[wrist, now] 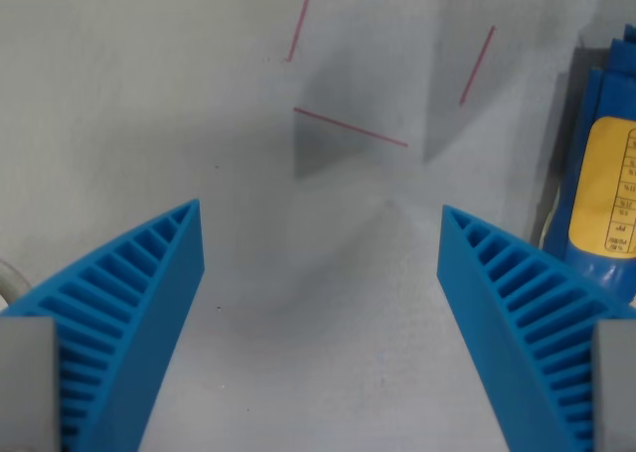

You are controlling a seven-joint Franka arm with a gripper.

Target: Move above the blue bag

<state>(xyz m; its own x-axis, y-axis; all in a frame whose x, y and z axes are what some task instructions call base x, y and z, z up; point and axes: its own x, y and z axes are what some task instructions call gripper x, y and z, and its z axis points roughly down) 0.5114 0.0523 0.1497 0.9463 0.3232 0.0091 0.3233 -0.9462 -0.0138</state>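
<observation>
light: soft, even, bright | shadows: grey blocks on table centre | focus: slightly soft | glare: none

Single wrist view, looking down between jaws, near table

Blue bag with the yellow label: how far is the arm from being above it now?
Done: nothing clear yet. In hand: the open gripper, jaws wide apart and empty, looks down on bare white table with thin red lines. Left: the blue bag with the yellow label lies only at the wrist view's right edge, so the arm probably must shift that way to centre it.
</observation>
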